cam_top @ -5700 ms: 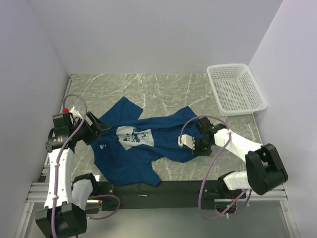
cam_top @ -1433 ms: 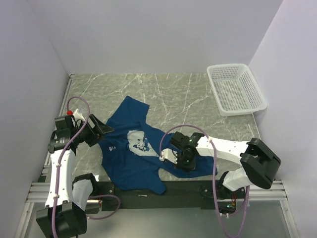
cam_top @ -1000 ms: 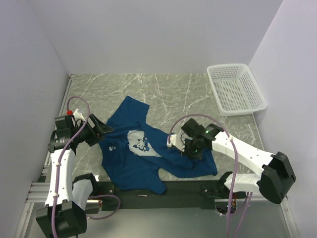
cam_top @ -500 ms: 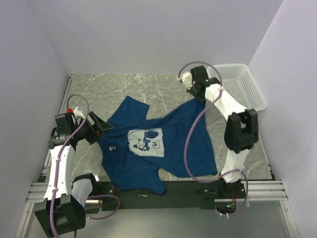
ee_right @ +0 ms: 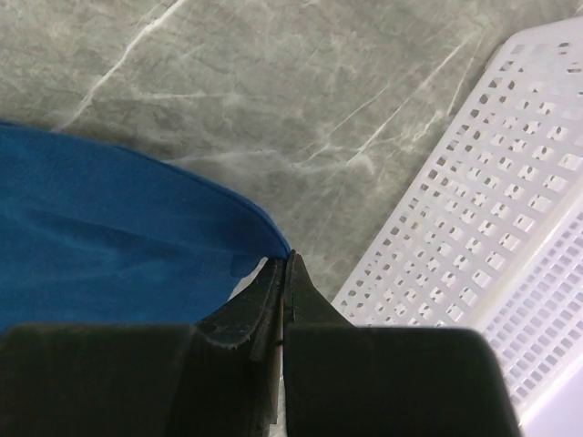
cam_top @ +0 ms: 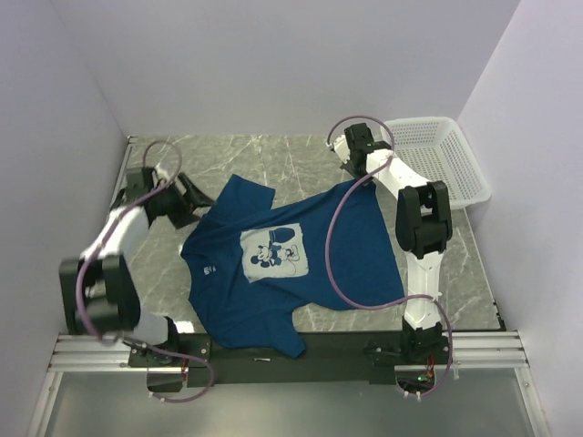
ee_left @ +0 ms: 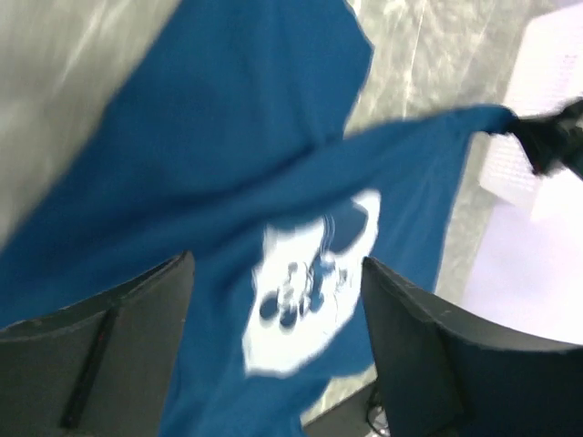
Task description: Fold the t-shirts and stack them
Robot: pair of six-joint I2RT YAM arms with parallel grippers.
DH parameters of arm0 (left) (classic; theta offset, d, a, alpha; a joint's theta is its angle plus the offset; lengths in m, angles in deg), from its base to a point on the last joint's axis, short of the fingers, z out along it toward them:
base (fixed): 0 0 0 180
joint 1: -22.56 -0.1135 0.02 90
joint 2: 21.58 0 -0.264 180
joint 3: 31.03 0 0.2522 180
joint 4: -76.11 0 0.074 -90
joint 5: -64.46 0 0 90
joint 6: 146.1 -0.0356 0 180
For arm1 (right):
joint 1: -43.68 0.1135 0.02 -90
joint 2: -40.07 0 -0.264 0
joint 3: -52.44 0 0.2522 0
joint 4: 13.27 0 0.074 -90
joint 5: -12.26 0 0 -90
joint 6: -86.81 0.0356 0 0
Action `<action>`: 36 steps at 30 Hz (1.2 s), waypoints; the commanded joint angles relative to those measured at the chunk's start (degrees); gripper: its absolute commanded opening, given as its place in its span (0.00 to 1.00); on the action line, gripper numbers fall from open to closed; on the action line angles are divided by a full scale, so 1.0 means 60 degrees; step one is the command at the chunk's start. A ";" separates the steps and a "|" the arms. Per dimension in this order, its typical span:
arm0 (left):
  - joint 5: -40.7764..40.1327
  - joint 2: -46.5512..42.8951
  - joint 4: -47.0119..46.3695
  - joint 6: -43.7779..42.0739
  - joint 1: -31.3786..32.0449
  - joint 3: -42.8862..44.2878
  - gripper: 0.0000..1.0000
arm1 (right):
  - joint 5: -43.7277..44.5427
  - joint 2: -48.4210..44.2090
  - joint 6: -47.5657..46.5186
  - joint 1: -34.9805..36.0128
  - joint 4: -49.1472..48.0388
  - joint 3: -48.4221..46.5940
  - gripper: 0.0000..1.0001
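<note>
Toward the far right of the surface (cam_top: 301, 159), the right claw (cam_top: 360, 173) was clamped shut on an edge of the dark blue t-shirt (cam_top: 246, 291). It held that corner drawn out toward the white mesh basket (cam_top: 437, 164) in the far right corner. In the right wrist view its fingers (ee_right: 264, 300) were pressed together with the blue hem pinched between their tips, and the basket's wall was just beside them.

From the gripped corner the rest of the shirt spread back across the middle of the surface toward the near left. Its white and pale-blue print (cam_top: 276, 253) faced up, and one sleeve reached the near edge.

By the far left edge, the left claw (cam_top: 191, 196) stood with its jaws wide apart and held nothing. It pointed at the shirt's sleeve (cam_top: 244, 189), near it but apart from it. The left wrist view was blurred, showing the print and blue cloth beyond the spread fingers.
</note>
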 commanded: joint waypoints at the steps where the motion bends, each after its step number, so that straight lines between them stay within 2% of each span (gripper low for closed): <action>1: -0.0959 0.2290 -0.1047 -0.0541 0.0731 0.2205 0.78 | -0.0010 -0.0109 0.0211 -0.0132 -0.0336 -0.0476 0.00; 3: -0.1049 0.3555 -0.0491 -0.0920 0.0938 0.3337 0.74 | -0.0142 -0.0065 0.0225 -0.0190 -0.0336 -0.0403 0.00; 4: -0.1107 0.4736 -0.0184 -0.1024 0.1098 0.4547 0.68 | -0.0171 -0.0050 0.0211 -0.0205 -0.0365 -0.0359 0.00; 6: -0.1543 0.6203 0.0605 -0.1404 0.1290 0.5711 0.64 | -0.0317 -0.0050 0.0196 -0.0263 -0.0366 -0.0286 0.00; 7: -0.1721 0.6648 0.0856 -0.1537 0.1421 0.6775 0.63 | -0.0362 -0.0050 0.0196 -0.0278 -0.0365 -0.0256 0.00; 10: -0.2043 0.8154 0.1704 -0.2035 0.1831 0.8579 0.61 | -0.0567 -0.0021 0.0225 -0.0366 -0.0380 -0.0271 0.00; 16: -0.2790 0.9903 0.2805 -0.2680 0.2271 1.0664 0.61 | -0.0831 0.0111 0.0182 -0.0483 -0.0351 -0.0388 0.00; 18: -0.3083 1.0109 0.2997 -0.2768 0.2345 1.0930 0.59 | -0.0889 0.0213 0.0196 -0.0498 -0.0351 -0.0490 0.00; 24: -0.3436 1.0461 0.3334 -0.2798 0.2389 1.1078 0.34 | -0.1168 0.0550 0.0299 -0.0528 -0.0102 -0.1047 0.00; 29: -0.3685 1.0183 0.3393 -0.2973 0.2448 1.0785 0.29 | -0.1212 0.0682 0.0343 -0.0513 -0.0014 -0.1325 0.00; 31: -0.3729 1.0168 0.3495 -0.3061 0.2462 1.0857 0.17 | -0.1226 0.0697 0.0401 -0.0513 0.0015 -0.1384 0.00; 33: -0.3511 1.0270 0.3554 -0.3047 0.2477 1.0945 0.00 | -0.1314 0.0697 0.0445 -0.0542 0.0132 -0.1501 0.00; 36: -0.2402 1.0271 0.3365 -0.2901 0.2506 1.0932 0.00 | -0.1431 0.0595 0.0504 -0.0542 0.0264 -0.1618 0.00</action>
